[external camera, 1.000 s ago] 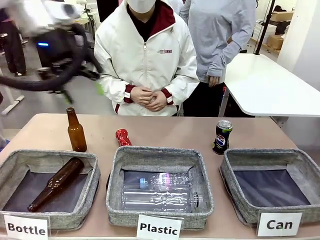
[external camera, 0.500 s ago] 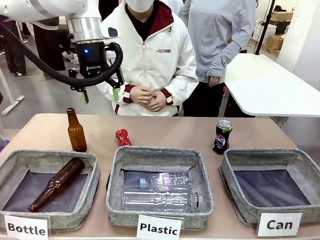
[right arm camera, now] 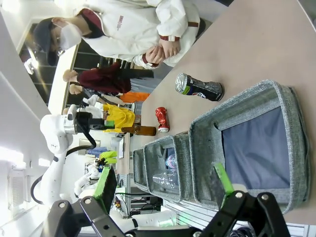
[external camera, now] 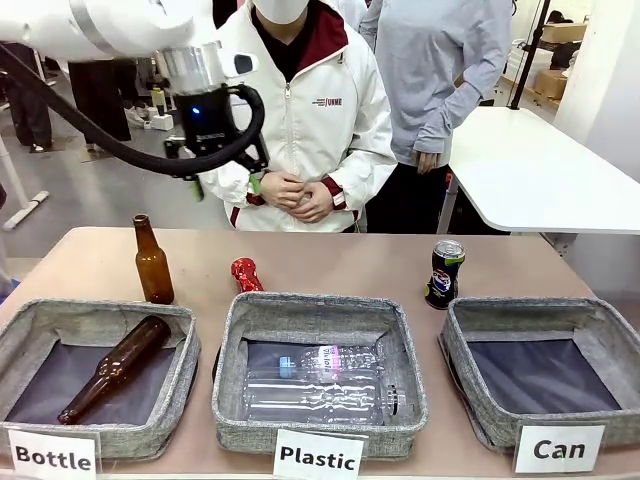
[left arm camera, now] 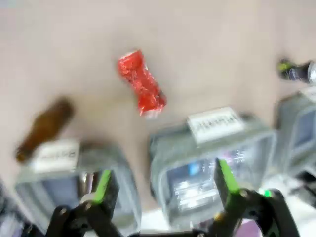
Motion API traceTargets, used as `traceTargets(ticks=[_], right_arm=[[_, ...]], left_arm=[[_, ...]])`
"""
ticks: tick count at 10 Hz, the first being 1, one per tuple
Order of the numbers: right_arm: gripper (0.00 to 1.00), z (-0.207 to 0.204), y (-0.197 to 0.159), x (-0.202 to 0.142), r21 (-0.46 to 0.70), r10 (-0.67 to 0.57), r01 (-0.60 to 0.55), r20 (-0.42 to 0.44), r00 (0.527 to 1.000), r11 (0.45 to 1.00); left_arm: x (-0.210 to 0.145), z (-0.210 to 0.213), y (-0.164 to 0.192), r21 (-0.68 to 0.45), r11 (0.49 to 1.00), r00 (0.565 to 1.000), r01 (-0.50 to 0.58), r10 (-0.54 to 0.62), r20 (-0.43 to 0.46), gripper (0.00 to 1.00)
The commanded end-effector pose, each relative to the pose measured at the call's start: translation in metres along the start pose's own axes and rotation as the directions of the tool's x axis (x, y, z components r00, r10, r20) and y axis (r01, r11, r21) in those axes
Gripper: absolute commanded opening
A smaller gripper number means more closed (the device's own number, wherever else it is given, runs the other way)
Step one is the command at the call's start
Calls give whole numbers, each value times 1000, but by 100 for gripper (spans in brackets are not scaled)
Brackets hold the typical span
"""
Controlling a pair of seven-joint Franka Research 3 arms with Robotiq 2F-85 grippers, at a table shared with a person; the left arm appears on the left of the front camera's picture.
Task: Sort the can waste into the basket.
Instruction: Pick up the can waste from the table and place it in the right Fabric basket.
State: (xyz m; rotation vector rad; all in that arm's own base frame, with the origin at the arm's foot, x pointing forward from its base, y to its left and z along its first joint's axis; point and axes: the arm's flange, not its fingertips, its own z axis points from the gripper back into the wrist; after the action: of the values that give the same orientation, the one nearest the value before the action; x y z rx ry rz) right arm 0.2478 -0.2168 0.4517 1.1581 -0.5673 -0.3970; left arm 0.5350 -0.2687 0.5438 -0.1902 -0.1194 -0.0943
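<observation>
The crushed shiny red metal can [external camera: 246,274] appears to lie on its side on the tan tabletop [external camera: 340,255], its wrinkled foil-like skin catching light, just beyond the far left corner of the middle grey fabric basket [external camera: 318,312] carded "Plastic". Well apart at its 3 o'clock, the dark blue-black metal can with a silver top [external camera: 444,273] stands upright at 11 o'clock of the grey woven-fabric rectangular basket [external camera: 520,312] fronted by a white "Can" card [external camera: 558,448]; that basket's dark base is bare. The left jaws hang high above the tabletop before a person's white jacket [external camera: 300,120], spread open and empty, the red can at 12 o'clock in their blurred wrist view. The right jaws stand open and empty off to the side of the "Can" basket.
</observation>
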Motion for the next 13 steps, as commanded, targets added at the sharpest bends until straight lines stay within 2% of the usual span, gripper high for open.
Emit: traceTargets(ticks=[1, 5, 7, 8, 10, 11, 13], right_arm=[[100, 0, 1, 3, 23, 25, -25, 10, 1000, 999], [100, 0, 1, 3, 23, 25, -25, 10, 1000, 999], [100, 0, 1, 3, 23, 25, -25, 10, 1000, 999], [100, 0, 1, 3, 23, 25, -25, 10, 1000, 999], [100, 0, 1, 3, 23, 25, -25, 10, 1000, 999], [100, 0, 1, 3, 23, 25, -25, 10, 1000, 999], [100, 0, 1, 3, 23, 25, -25, 10, 1000, 999]], left_arm=[[-8, -45, -9, 16, 998, 971, 65, -67, 228, 100], [18, -71, -15, 74, 997, 994, 15, -23, 104, 100], [14, -66, -3, 4, 996, 996, 91, -91, -8, 100], [10, -62, 3, -36, 993, 994, 111, -112, -5, 100], [15, -81, -2, 17, 992, 992, 128, -128, -7, 100], [14, -93, -6, 29, 984, 984, 173, -172, -37, 100], [18, -107, -10, 70, 981, 982, 183, -179, -65, 100]])
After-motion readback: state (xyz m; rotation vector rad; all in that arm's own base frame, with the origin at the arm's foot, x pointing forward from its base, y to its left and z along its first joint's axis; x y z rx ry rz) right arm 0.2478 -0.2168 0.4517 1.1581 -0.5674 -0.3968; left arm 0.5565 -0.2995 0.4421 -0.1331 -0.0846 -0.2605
